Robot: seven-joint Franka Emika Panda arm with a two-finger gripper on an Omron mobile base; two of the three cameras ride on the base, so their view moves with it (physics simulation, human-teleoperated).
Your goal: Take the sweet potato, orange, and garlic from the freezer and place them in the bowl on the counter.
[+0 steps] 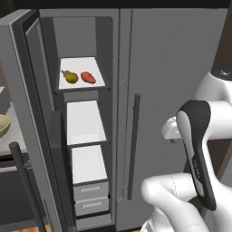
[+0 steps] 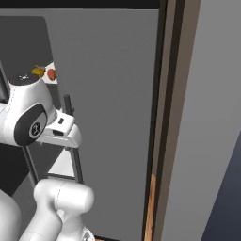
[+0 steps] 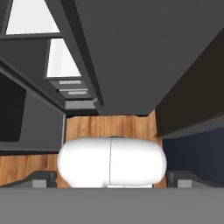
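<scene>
Jaws apart, empty, well clear of freezer (image 1: 81,118). Sweet potato (image 1: 88,77), orange (image 1: 70,77): top shelf, side by side. Garlic: perhaps hidden. Both likely light, firm; orange may roll. Grip midsections.

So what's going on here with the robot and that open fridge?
The freezer door stands open, and the orange and sweet potato lie side by side on its top shelf, untouched. The robot's arm is folded up in front of the closed fridge door, well short of them. Its pincer is open and empty, pointing down toward the wooden floor. The bowl waits on the counter to the left. No garlic can be made out.
</scene>
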